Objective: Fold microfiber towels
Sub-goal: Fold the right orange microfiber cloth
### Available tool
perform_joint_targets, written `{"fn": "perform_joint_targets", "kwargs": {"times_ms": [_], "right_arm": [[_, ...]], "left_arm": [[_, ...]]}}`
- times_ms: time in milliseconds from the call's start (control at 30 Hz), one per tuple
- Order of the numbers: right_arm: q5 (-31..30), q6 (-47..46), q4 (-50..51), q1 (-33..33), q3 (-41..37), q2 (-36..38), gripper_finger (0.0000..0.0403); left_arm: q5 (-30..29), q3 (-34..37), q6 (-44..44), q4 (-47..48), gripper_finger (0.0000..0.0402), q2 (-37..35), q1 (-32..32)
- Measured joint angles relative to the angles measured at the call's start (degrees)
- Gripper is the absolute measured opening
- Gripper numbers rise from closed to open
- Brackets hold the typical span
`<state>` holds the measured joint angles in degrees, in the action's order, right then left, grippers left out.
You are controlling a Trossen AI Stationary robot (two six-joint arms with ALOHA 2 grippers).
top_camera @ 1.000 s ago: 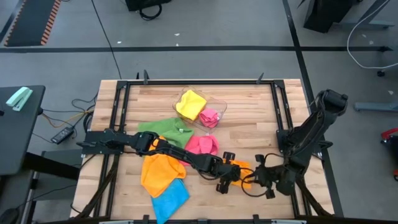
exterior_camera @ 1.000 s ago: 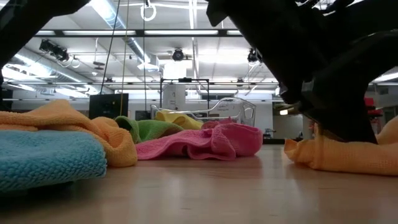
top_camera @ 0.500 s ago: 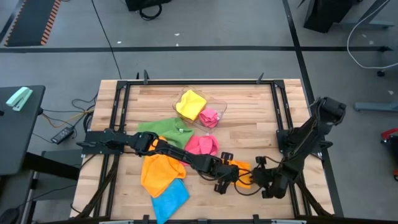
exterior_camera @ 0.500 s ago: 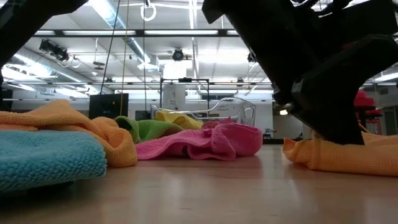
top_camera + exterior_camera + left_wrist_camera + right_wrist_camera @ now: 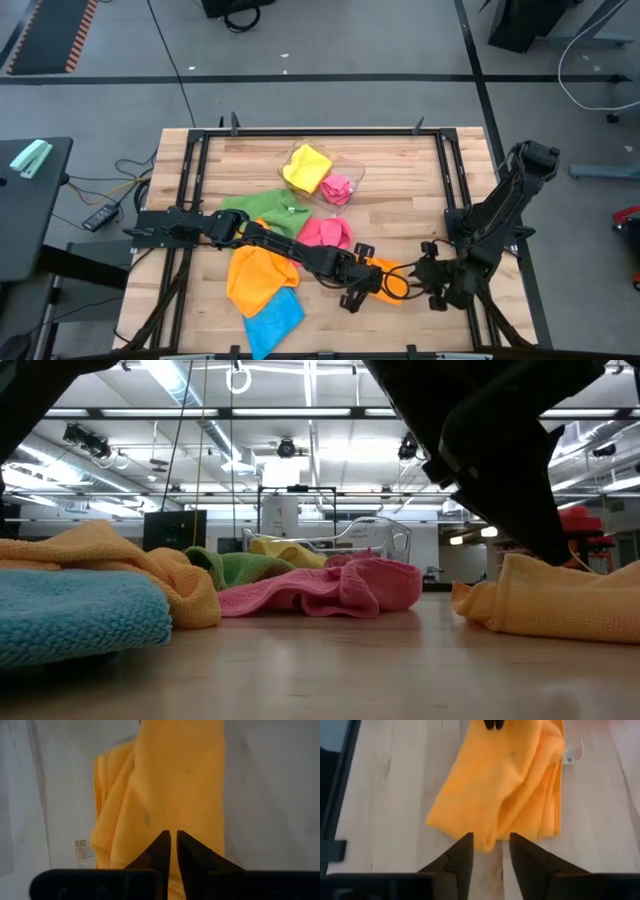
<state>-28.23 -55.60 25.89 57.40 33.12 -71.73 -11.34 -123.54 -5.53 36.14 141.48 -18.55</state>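
Note:
A small orange microfiber towel (image 5: 388, 282), folded into several layers, lies near the table's front edge, right of centre. It also shows in the low view (image 5: 545, 605). My left gripper (image 5: 366, 288) reaches in from the left at it. My right gripper (image 5: 490, 845) stands open at the towel's right end. The towel's near corner (image 5: 487, 840) lies just ahead of the gap between its fingers, and whether they touch it I cannot tell. A second orange towel (image 5: 258, 278), a blue one (image 5: 272, 318), a green one (image 5: 262, 208) and a pink one (image 5: 325, 232) lie loose on the table's left half. My left gripper's two fingers slant down from the table's left. Whether they have one layer of the small orange towel between them, several or none, I cannot tell.
A clear plastic tray (image 5: 352, 170) at the far middle holds a yellow towel (image 5: 307, 167) and a pink one (image 5: 338, 187). A black frame rail (image 5: 447, 180) runs along the table's sides. Bare wood lies between the tray and the right rail.
My right gripper has drawn back toward the table's right edge, off the small orange towel, and has rolled. My left gripper has risen slightly.

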Motion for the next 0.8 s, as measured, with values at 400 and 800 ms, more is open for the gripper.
{"fn": "perform_joint_targets", "kwargs": {"times_ms": [400,800], "right_arm": [[3.2,4.5,-11.2,-4.1,0.0,-10.1,0.018],[6.0,16.6,-12.3,-4.0,3.7,-2.7,0.0012]], "left_arm": [[0.0,0.0,0.5,6.2,0.0036,-3.8,0.3],[-0.2,0.0,0.1,11.1,0.0029,-6.4,-0.1]]}}
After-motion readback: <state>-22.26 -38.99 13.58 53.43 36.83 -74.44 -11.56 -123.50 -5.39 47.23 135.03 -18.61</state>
